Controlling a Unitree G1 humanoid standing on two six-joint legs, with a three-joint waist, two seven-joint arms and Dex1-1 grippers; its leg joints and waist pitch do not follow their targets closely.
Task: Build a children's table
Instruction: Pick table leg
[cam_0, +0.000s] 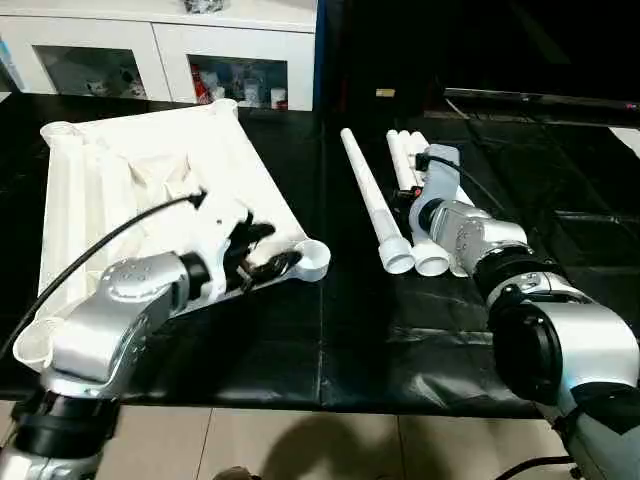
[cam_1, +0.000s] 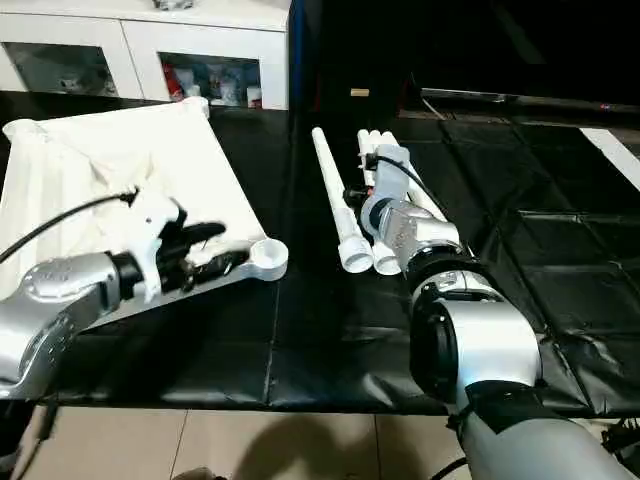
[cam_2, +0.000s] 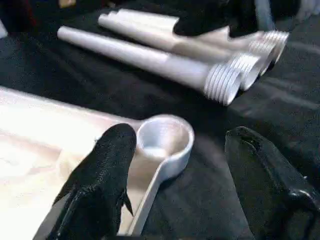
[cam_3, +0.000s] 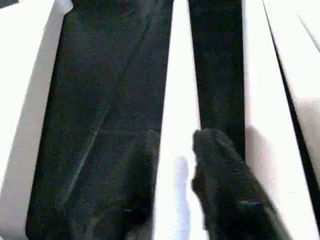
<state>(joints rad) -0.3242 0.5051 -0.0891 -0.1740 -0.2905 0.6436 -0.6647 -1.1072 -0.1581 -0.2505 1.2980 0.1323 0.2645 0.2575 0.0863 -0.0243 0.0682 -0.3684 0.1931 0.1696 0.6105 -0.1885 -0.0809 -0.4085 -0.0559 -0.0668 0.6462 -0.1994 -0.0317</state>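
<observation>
The white tabletop (cam_0: 150, 170) lies underside up on the left of the black surface. One round corner socket (cam_0: 312, 260) sticks out toward the middle. My left gripper (cam_0: 265, 250) hovers open at that corner. One of its fingers (cam_2: 110, 165) is over the tabletop's edge and the other is over the black cloth, with the socket (cam_2: 165, 137) just beyond them. Several white legs lie to the right: one apart (cam_0: 368, 195) and a bundle (cam_0: 405, 150). My right gripper (cam_3: 176, 134) is down on the bundle, its fingers closed against both sides of one leg (cam_3: 180, 75).
A white cabinet with glass doors (cam_0: 160, 50) stands behind the table at the back left. Black cloth (cam_0: 300, 340) covers the work surface up to its front edge, with floor below. To the right of the legs the cloth (cam_0: 570, 190) is bare.
</observation>
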